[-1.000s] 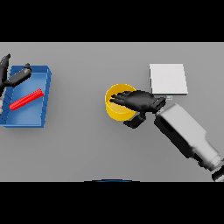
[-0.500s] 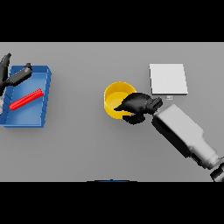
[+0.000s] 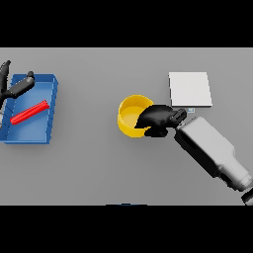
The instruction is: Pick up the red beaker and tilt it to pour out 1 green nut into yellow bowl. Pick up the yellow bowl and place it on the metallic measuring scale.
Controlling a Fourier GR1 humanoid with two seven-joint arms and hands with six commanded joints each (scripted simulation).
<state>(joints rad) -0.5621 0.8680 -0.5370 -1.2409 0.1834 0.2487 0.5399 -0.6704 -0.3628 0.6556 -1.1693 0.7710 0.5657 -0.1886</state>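
While our right arm reaches in from the lower right at a slant, its right hand (image 3: 159, 120) sits at the bowl's (image 3: 130, 114) right side. The forearm runs up and to the left, and the wrist ends just below the scale's (image 3: 190, 89) near left corner. The fingers (image 3: 147, 117) are curled over the bowl's right rim, with the dark palm pressed against the outer wall, so we read this as a closed grip on the bowl. We cannot tell how far the fingertips dip inside.

The bowl stands upright on the grey bench (image 3: 89, 163), left of the scale and apart from it. We see only yellow inside it; if a nut is there, we cannot make it out.

The scale is a pale square plate lying flat on the bench, up and to the right of the bowl, just beyond our right hand.

At the far left our left hand (image 3: 15, 88) hangs over the upper left corner of the blue tray (image 3: 49, 113), its fingers straight and spread, holding nothing. The beaker (image 3: 29, 112) lies on its side inside the tray, slanted with its right end higher in the view, just below that hand and not touched by it.
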